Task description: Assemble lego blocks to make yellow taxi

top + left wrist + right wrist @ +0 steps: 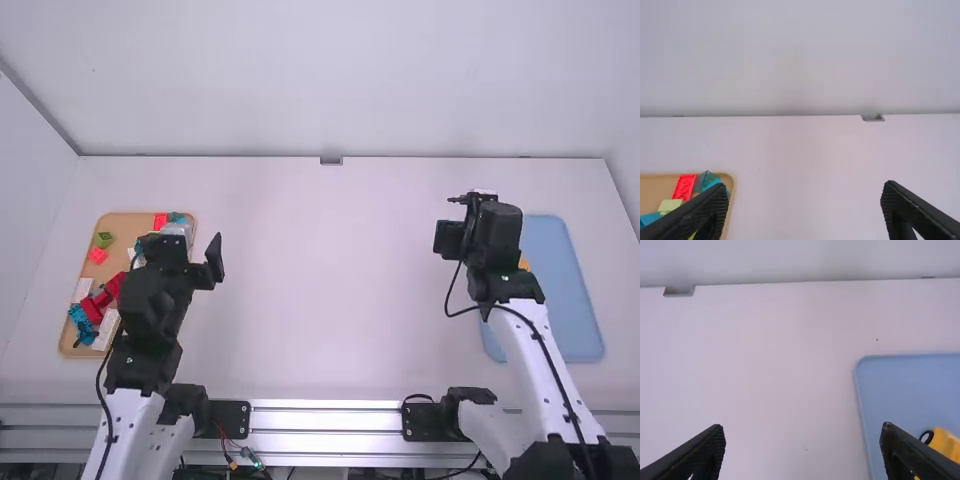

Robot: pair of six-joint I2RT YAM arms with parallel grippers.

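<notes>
We find the task's thing, 1 yellow toy car [943,442], on the blue tray [572,315] at the right side of the table; 1 black wheel [927,437] shows at its side, and the rest is partly hidden behind a finger in the right wrist view. Nearby, the right gripper [484,238] hangs just beside the tray's left edge, its 2 fingers spread wide apart with no piece between them. Well across the white table [335,285], we see the left gripper [191,246] by the right edge of the wooden tray [125,226], its 2 fingers also wide apart and empty. That makes 2 trays and 2 grippers. On the wooden tray we count 1 green block [104,240], 2 bright red blocks, 1 toward the far edge [160,221] and 1 just beside the green block [98,256], and at least 2 white blocks, 1 by the left rim [82,290] and 1 near the close edge [105,330]. Darker red pieces [94,308] and teal pieces [82,322] crowd between them, too overlapped for us to number. At the table's back edge sits 1 small metal bracket [331,160].
</notes>
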